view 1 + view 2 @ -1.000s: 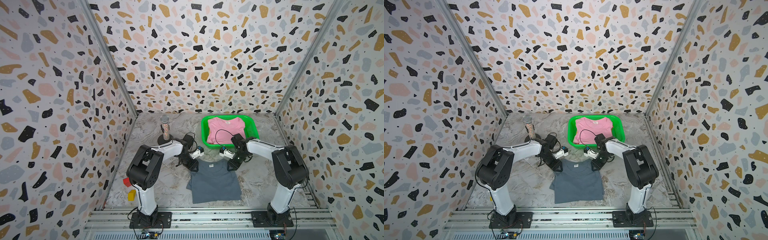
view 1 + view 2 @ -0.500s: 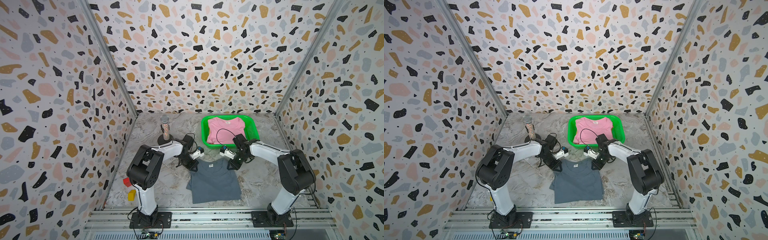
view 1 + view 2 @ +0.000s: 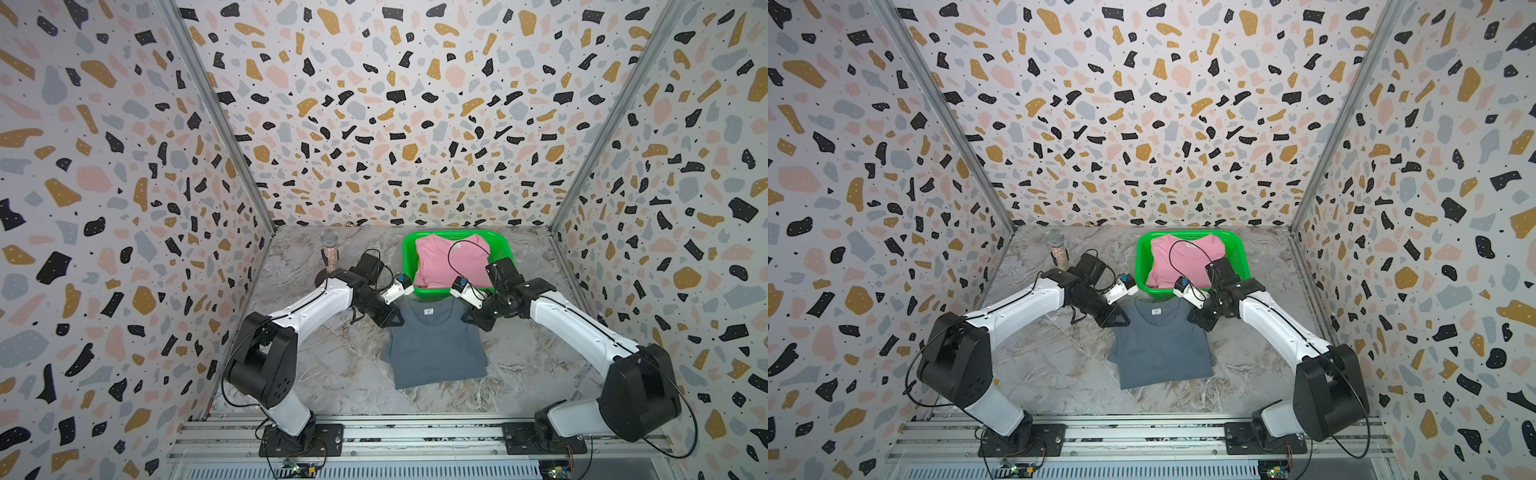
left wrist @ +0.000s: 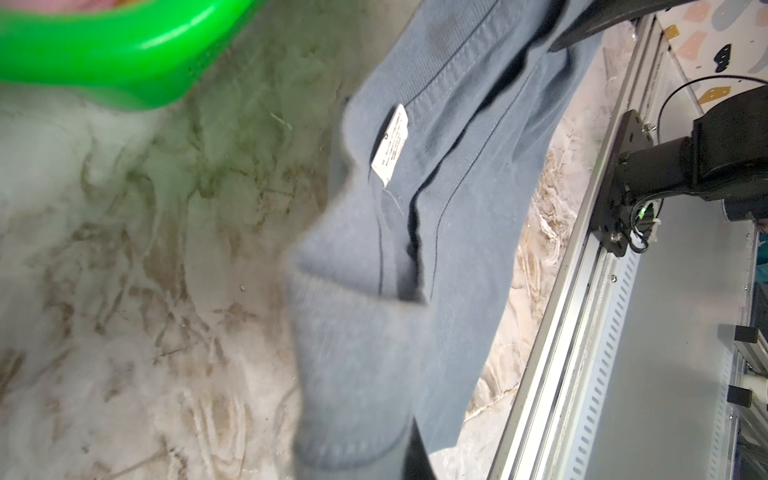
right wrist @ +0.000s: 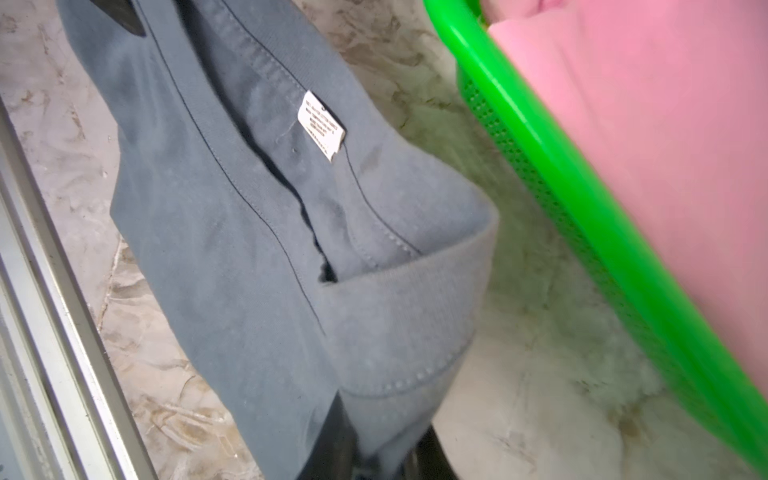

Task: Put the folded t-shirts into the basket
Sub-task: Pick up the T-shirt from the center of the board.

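- The left fingers [image 3: 392,321] are closed on one shoulder of the grey-blue t-shirt [image 3: 434,353]. In the left wrist view the cloth [image 4: 415,208] bunches up right where they meet.
- The right fingers [image 3: 478,321] are pinched together on the other shoulder. The right wrist view shows cloth [image 5: 249,208] caught between two dark tips.
- Between the two sets of fingers the collar sags open, and a white label [image 4: 390,143] shows inside it.
- From the fingers back toward the arm bases, the rest of the grey-blue t-shirt hangs down over the marbled table [image 3: 332,365].
- Just beyond the fingers, on the far side from the arm bases, stands the green basket [image 3: 409,257]. Its near rim is close to both wrists and its mesh wall [image 5: 582,187] is apart from the held cloth.
- A pink t-shirt [image 3: 444,262] lies inside the basket and fills most of it.
- Farther out, past the left fingers and behind the left arm, a glittery microphone [image 3: 329,249] stands upright near the back wall.
- Behind both arms, a metal rail [image 3: 415,436] carries the arm bases along the table's front edge.
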`<state>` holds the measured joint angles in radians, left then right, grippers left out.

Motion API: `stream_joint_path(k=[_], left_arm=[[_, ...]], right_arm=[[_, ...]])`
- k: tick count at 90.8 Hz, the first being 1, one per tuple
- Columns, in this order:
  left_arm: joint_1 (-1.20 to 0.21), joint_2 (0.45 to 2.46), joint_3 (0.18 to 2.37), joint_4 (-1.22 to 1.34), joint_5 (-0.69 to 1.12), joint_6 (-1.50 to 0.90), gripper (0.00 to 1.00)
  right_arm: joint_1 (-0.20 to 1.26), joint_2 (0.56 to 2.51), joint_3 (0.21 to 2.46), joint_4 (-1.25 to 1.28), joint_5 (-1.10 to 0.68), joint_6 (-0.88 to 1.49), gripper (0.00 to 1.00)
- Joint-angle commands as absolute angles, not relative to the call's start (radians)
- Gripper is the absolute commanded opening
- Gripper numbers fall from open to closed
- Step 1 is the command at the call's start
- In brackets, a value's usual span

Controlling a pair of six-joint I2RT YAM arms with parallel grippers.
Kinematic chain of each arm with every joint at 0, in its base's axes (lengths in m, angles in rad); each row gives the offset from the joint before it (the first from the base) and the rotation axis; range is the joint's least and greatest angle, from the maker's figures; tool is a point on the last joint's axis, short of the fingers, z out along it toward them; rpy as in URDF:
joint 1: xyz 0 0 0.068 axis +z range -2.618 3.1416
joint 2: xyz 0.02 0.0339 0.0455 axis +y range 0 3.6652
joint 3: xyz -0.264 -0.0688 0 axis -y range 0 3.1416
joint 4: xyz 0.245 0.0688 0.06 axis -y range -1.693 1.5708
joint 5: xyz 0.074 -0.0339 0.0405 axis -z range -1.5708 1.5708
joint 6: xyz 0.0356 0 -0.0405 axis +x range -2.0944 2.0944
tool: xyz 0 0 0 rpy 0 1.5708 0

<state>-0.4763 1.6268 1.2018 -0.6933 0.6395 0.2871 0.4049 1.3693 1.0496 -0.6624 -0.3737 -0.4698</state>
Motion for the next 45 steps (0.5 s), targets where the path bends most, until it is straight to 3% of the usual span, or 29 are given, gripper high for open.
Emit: stream_joint_path(k=[1, 21, 45], left_arm=[[-0.481, 1.577, 1.264, -0.688, 0.707, 0.269, 0.0], [-0.496, 1.593, 1.39, -0.66, 0.729, 0.22, 0.0], [-0.499, 1.713, 1.624, -0.676, 0.712, 0.19, 0.0]], right_arm=[[0.399, 1.284, 1.073, -0.691, -0.291, -0.497, 0.0], [0.379, 1.186, 1.11, -0.708, -0.173, -0.531, 0.0], [0.34, 1.21, 1.269, -0.728, -0.055, -0.537, 0.0]])
